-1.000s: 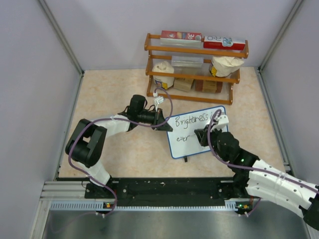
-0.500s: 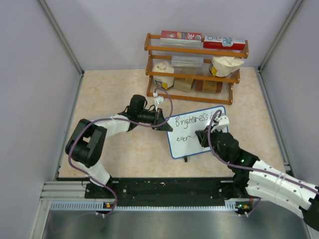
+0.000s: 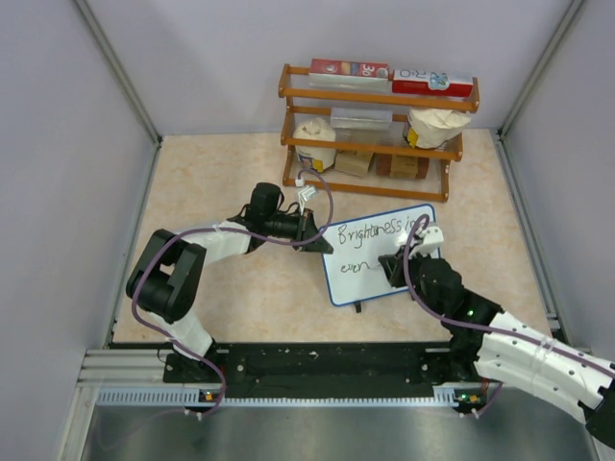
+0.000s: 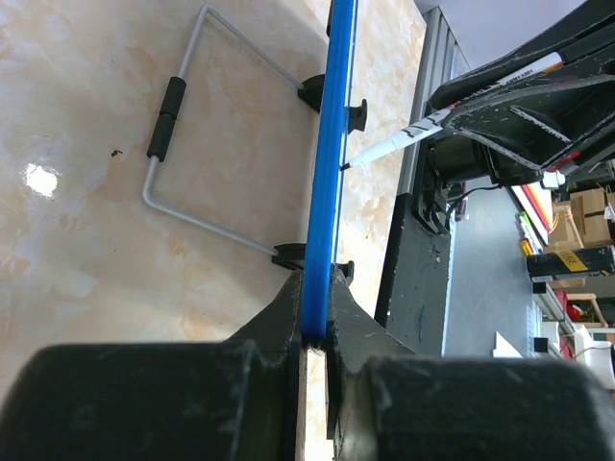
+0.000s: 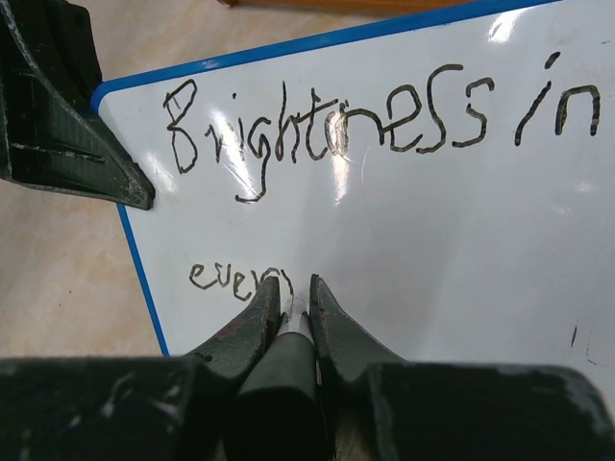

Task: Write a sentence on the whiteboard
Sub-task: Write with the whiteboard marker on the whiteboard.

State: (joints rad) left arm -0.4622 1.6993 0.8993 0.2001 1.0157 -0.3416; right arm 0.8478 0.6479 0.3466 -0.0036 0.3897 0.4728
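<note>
The whiteboard [image 3: 375, 254] stands tilted on the table, its blue rim [image 4: 327, 182] seen edge-on in the left wrist view. My left gripper [image 3: 312, 235] is shut on the board's left edge [image 4: 315, 322]. The sentence [image 5: 336, 134] reads "Brightness in" on the top line and "ever" plus a fresh stroke [image 5: 235, 280] below. My right gripper [image 5: 294, 293] is shut on a black-and-white marker [image 5: 281, 375], its tip hidden behind the fingers at the second line. From the left wrist the marker [image 4: 423, 125] touches the board's face.
A wooden rack [image 3: 370, 130] with boxes and bags stands behind the board. The board's wire stand [image 4: 192, 144] rests on the beige tabletop [image 3: 221, 182]. White walls close in both sides, and a metal rail [image 3: 317, 370] runs along the near edge.
My right gripper has shifted slightly right along the second line with the marker, lengthening the word after "eve". The left arm and board have stayed still.
</note>
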